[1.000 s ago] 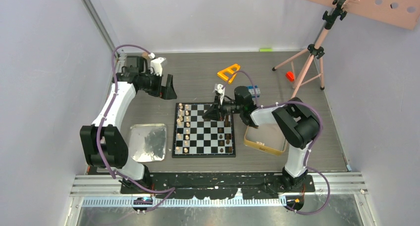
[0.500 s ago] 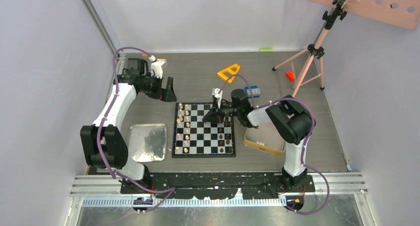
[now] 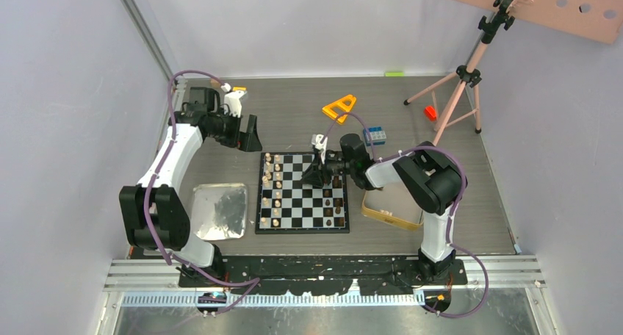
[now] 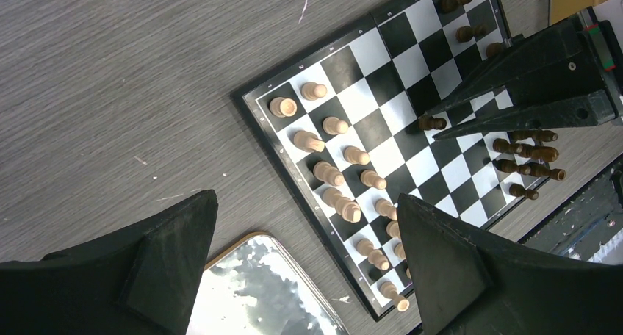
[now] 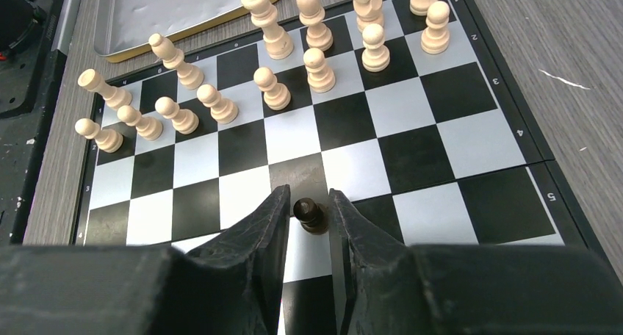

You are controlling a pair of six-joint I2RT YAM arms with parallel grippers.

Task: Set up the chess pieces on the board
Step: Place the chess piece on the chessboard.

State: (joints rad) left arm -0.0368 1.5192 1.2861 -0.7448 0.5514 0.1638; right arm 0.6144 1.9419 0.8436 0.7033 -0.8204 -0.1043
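The right gripper (image 5: pixel 308 203) reaches low across the board (image 5: pixel 411 159), its jaws narrow and flanking a single dark pawn (image 5: pixel 307 213) that stands upright on a middle square. A sliver of space shows beside the pawn's head, so the jaws look loosened rather than pinching. That fits a piece just set down, though this square is short of the dark ranks (image 3: pixel 338 203) at the board's right edge, so it may be only a stopover. The light pieces (image 3: pixel 273 192) stand in two files along the left edge. The left gripper (image 3: pixel 251 134) hangs with jaws wide and holding nothing over the table beyond the board's far-left corner, probably kept clear so the arms do not cross.

Against the earlier frame, the right arm has come down, lowering its jaws over the same spot on the board, and its grip has eased from a tight close. The left arm has barely shifted
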